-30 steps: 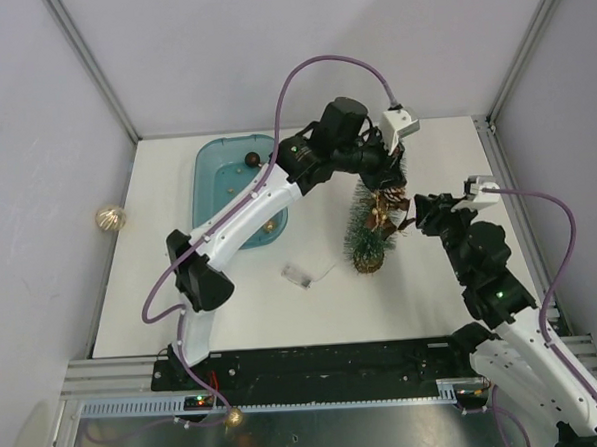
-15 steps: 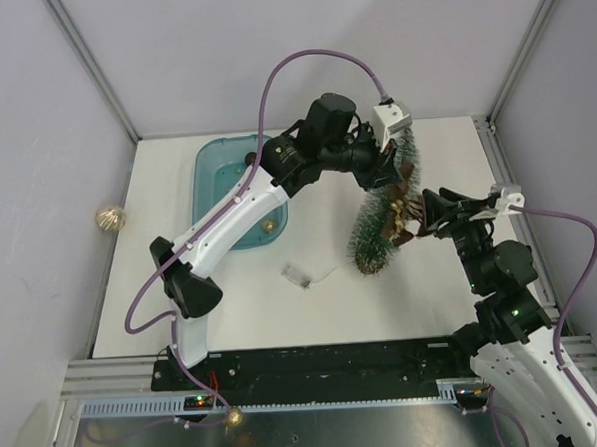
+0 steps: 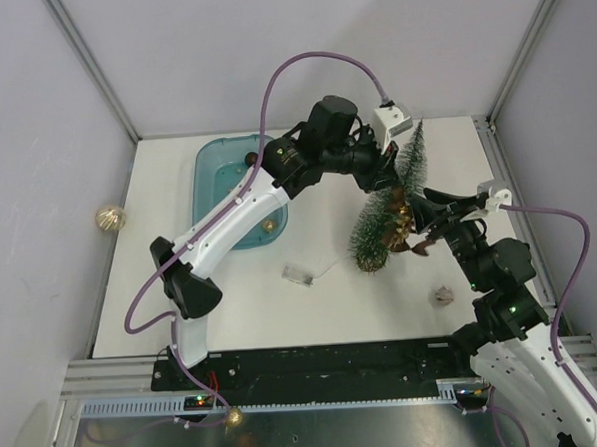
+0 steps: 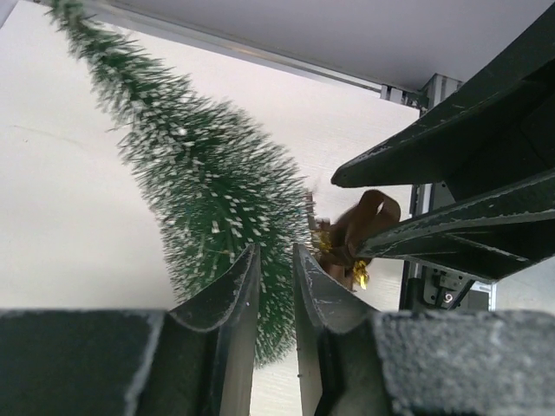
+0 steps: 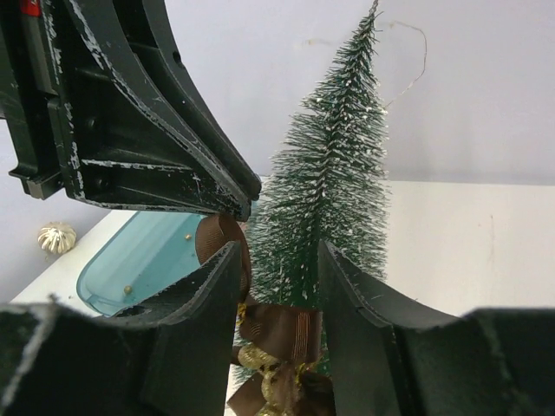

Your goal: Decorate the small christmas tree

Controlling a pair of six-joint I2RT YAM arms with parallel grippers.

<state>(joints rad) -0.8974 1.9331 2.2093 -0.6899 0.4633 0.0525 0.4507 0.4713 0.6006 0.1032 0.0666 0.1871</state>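
Hanging the bow [image 5: 277, 334], I'd say. The left gripper [image 4: 273, 260] pinches the tree [image 3: 371, 238], which leans right of centre on the table [image 3: 323, 312]. The right gripper [image 5: 277, 251] straddles the bow at the bristles; gripping or released, I can't tell. Next: back away without dragging it off.

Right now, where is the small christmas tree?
In the top view, the small christmas tree leans right of the blue tray, between the left gripper and right gripper.

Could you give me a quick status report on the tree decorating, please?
Left gripper pinching the leaning frosted green bottle-brush tree. Right gripper straddling brown ribbon bow with gold bells at the tree; grip unclear. Both grippers crowded close together.
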